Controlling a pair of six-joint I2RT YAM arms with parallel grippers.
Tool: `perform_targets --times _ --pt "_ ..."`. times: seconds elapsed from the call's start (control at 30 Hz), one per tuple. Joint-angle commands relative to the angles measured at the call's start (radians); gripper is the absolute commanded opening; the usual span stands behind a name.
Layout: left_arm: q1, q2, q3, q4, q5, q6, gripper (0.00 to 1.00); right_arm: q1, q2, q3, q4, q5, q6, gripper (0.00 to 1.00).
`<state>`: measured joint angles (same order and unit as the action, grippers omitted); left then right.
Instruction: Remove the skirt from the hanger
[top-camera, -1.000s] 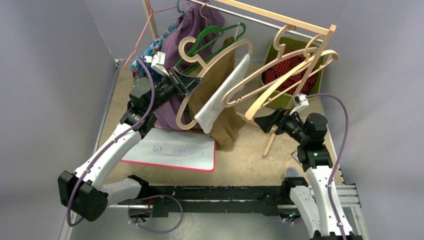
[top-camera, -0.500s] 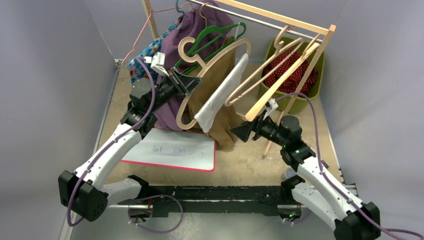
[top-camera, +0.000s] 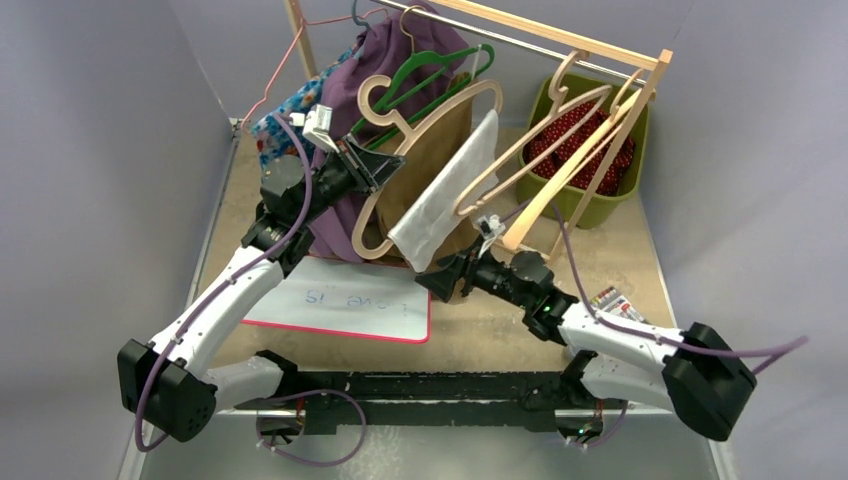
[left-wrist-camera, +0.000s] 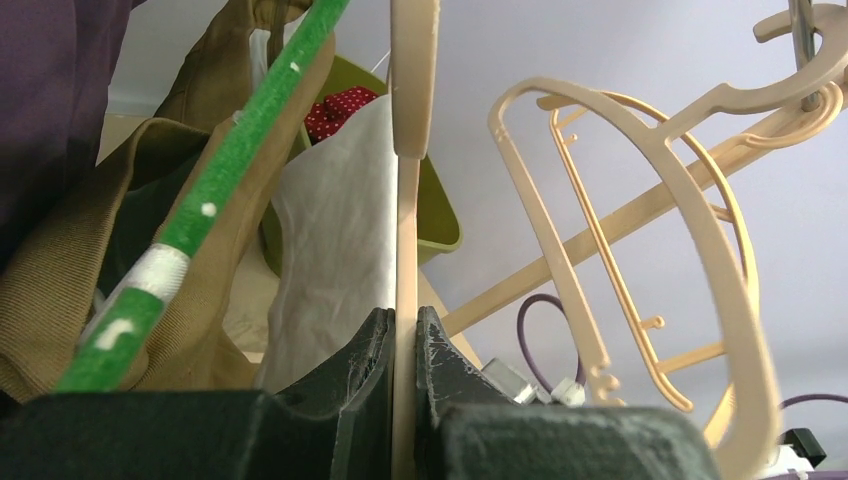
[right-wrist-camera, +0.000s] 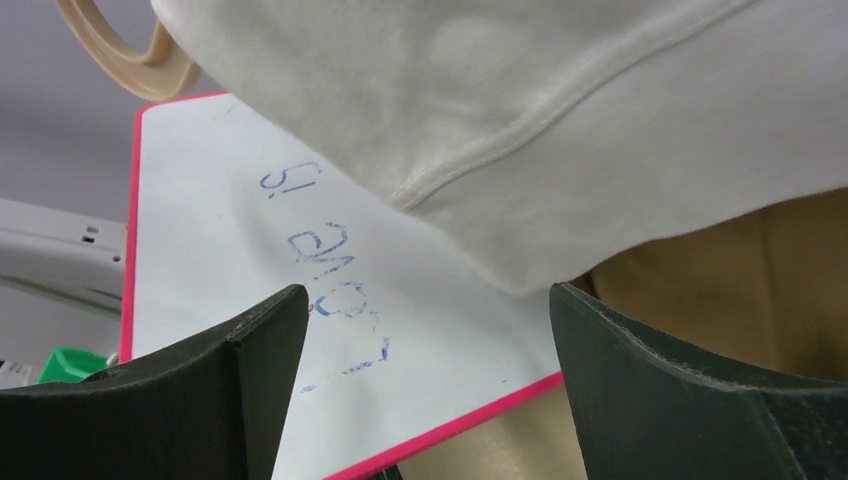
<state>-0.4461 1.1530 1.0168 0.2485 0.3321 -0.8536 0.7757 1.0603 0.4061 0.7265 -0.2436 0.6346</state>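
Observation:
A white skirt (top-camera: 445, 195) hangs slantwise on a beige wooden hanger (top-camera: 437, 103) that is tilted off the rail. My left gripper (top-camera: 385, 165) is shut on that hanger's thin edge; in the left wrist view the hanger (left-wrist-camera: 405, 240) runs straight up between the pressed fingers (left-wrist-camera: 404, 325), with the skirt (left-wrist-camera: 335, 240) just left of it. My right gripper (top-camera: 428, 283) sits open just below the skirt's lower corner. In the right wrist view the skirt's hem (right-wrist-camera: 520, 120) hangs above the wide gap between the fingers (right-wrist-camera: 425, 300), apart from both.
A pink-edged whiteboard (top-camera: 345, 300) lies on the table under the skirt. Brown (top-camera: 450, 130) and purple (top-camera: 345, 100) garments and a green hanger (top-camera: 440, 65) crowd the rail (top-camera: 550, 40). Empty beige hangers (top-camera: 560, 130) hang at right above a green bin (top-camera: 600, 200) of red dotted cloth.
My right arm has swung left and low, from beside the rack's post to under the skirt's lower corner. The empty hangers have swung back. The left gripper holds still.

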Motion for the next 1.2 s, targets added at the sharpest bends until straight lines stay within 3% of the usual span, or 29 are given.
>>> perform_targets --times 0.0,0.37,0.73,0.83,0.97,1.1,1.17 --pt "0.008 -0.003 0.016 0.071 0.012 -0.012 0.00 0.066 0.052 0.054 0.154 0.159 -0.031 0.91" --pt "0.009 0.015 0.016 0.080 0.029 -0.026 0.00 0.080 0.163 0.076 0.288 0.191 -0.065 0.91" --pt "0.009 0.029 0.018 0.078 0.057 -0.018 0.00 0.081 0.304 0.195 0.275 0.207 -0.061 0.86" --pt "0.008 0.029 0.014 0.094 0.068 -0.024 0.00 0.082 0.328 0.240 0.192 0.240 -0.056 0.70" --pt "0.008 0.029 0.029 0.075 0.075 0.006 0.00 0.082 0.330 0.240 0.164 0.185 -0.052 0.32" --pt "0.008 0.037 0.037 0.069 0.084 0.035 0.00 0.080 0.279 0.226 0.110 0.223 -0.053 0.00" --pt "0.007 0.039 0.044 0.067 0.087 0.047 0.00 0.080 0.240 0.216 0.066 0.248 -0.054 0.00"
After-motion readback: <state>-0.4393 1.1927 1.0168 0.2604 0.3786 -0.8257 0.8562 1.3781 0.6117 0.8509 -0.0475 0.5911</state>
